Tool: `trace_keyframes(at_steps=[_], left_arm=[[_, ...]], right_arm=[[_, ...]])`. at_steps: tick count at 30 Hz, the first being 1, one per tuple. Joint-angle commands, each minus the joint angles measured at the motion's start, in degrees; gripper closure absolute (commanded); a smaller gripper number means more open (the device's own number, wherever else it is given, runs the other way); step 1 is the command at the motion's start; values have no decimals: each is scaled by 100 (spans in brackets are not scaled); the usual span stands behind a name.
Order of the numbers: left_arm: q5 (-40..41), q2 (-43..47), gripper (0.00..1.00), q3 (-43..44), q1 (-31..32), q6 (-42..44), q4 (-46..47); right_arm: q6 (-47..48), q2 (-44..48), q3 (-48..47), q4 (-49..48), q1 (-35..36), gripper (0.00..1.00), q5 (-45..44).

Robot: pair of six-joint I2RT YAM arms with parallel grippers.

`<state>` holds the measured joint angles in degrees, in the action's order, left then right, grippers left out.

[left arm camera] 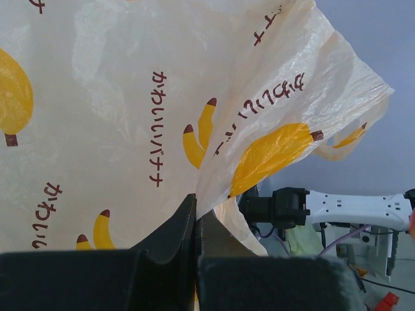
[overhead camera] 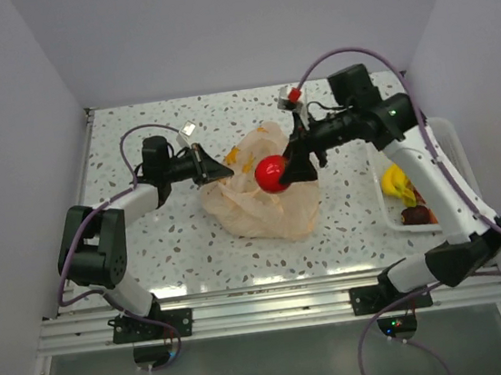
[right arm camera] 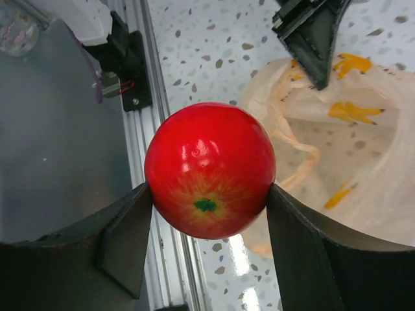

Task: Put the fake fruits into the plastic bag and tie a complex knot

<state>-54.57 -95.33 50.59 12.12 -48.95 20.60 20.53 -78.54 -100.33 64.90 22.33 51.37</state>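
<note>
The plastic bag point(overhead camera: 263, 212) lies slumped on the speckled table point(overhead camera: 166, 244), a little nearer the arm bases than either gripper tip. It is a crinkled, pale peach heap printed with yellow bananas and dark lettering.

On the bag's left upper edge, the left gripper point(left arm camera: 196, 208) has its fingers pressed together on a fold of the film. That corner is lifted off the heap, and the sheet fans upward from the pinch and fills most of the left wrist view. Seen from overhead, this gripper reaches in from the bag's left and its tip meets the plastic at the rim.

Over the middle of the bag, the right gripper point(right arm camera: 209, 194) clamps a red apple point(right arm camera: 209, 170) between its two dark fingers, one pad on each side of the fruit. The apple is glossy, and its green-dotted underside faces the wrist camera. In that view the bag's open, rumpled mouth lies beyond and to the right of the apple. The fruit does not touch the film.

Well to the right of the bag stands a white basket point(overhead camera: 443, 132), apart from it. Inside are a yellow banana bunch point(overhead camera: 400, 185) and, on the nearer side, a dark maroon piece point(overhead camera: 416, 215).

Beyond the bag's far edge, a small red-and-white part is mounted on the right arm.
</note>
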Motion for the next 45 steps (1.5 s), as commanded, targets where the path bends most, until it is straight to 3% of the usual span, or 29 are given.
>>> trace_keyframes(at_steps=[1,5,6,10,15,23,29,37,39,41,43,45], left_arm=[[-168,93,100,127,-25,-114,198],[-335,120,100,109,-25,-334,409],[-362,137,100,100,-25,-361,453],[-791,85,100,-84,-34,-1034,1181],[-1109,-205,100,-339,-34,-2099,2606],[-1205,-460,100,-348,-34,-2637,3291],[-1214,-539,100,-374,-34,-2848,3565],[-1188,-548,100,-409,-34,-2963,3662],[-1197,-548,100,-409,-34,-2954,3670],[-1197,-539,100,-392,-34,-2954,3644],[-1197,-522,100,-392,-52,-2919,3635],[-1197,-522,100,-383,-52,-2866,3574]], right_arm=[[-374,-424,259,-759,779,80,-732],[-673,-864,506,-1321,1002,82,-1927],[-734,-891,584,-1697,1010,82,-2686],[-692,-926,910,-2411,1010,82,-4393],[-525,-1285,998,-2824,1010,81,-5093],[-735,-1681,1323,-3378,1054,73,-4759],[-1069,-1638,1438,-3854,1054,25,-4663],[-1200,-1086,1569,-3230,1037,8,-3734],[-1244,-901,1648,-2993,1002,7,-3452],[-1315,-576,1727,-2695,844,11,-2584],[-1499,-156,1937,-2580,423,14,-1393],[-1596,75,2053,-2387,-120,21,-894]])
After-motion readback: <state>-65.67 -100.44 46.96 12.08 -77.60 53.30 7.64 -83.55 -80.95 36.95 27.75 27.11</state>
